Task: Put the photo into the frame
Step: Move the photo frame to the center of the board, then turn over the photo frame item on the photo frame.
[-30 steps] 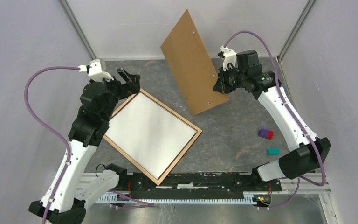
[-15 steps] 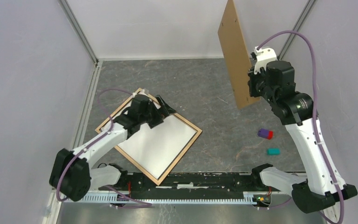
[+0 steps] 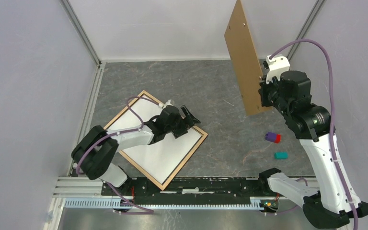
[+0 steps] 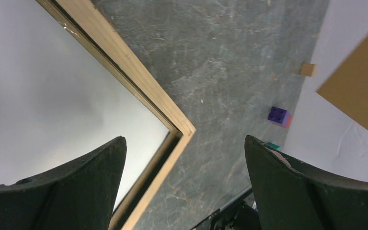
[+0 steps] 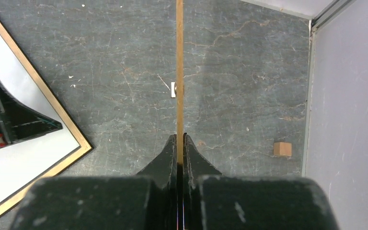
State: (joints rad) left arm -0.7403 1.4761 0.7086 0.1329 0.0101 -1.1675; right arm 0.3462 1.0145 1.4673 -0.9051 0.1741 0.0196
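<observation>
Hovering spread wide, the left gripper (image 3: 190,116) sits right over the frame's (image 4: 141,84) right-hand corner. The photo (image 4: 52,96) lies white side up inside the frame just below it, so left's the closer arm. Right gripper (image 5: 178,143) is pinching the board (image 3: 245,62) upright, well apart at far right.

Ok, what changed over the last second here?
The right fingers, shut on the backing board, swung it up and rightward to nearly edge-on. The left arm dropped low and reached across the photo, left fingers open over the frame's right corner. Frame, photo and blocks stayed put.
</observation>
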